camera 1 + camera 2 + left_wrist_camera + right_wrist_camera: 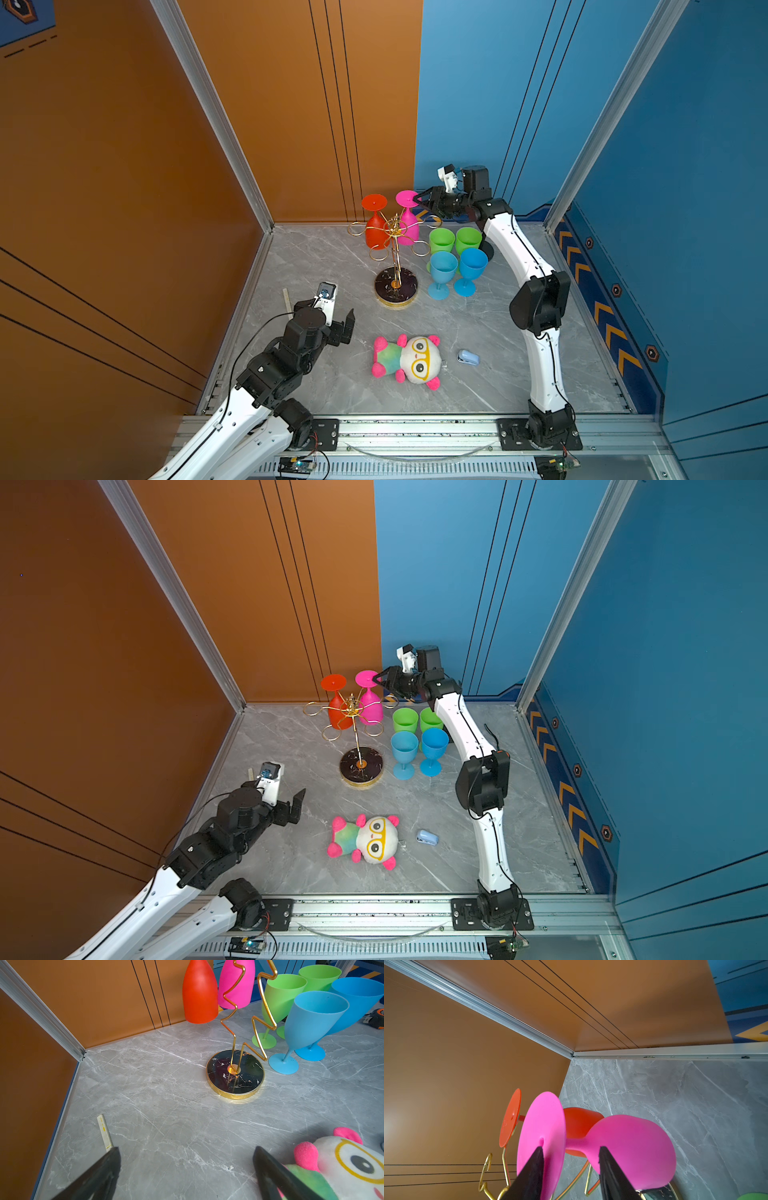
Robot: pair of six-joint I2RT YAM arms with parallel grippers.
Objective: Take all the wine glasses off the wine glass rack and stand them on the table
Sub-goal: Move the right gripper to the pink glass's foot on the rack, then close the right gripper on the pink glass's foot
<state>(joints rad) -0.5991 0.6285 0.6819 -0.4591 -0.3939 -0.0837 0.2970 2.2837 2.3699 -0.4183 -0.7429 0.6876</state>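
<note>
Pink glass, hung on rack, is straddled at stem by unclenched right fingers; left fingers spread empty; lift pending.

The wine glass rack is of thin gold wire. Its round base is black with white marble veins and a gold rim. On the rack, the pink wine glass and the red wine glass are both plain. In the middle right of the frame, two green glasses and two blue glasses are plain too. The desk is grey marble with pale veins. The plush toy has a white face, yellow spectacles, pink ears and paws, and a green rainbow body. The left wall is orange-brown with thin black lines; the right wall is blue.
</note>
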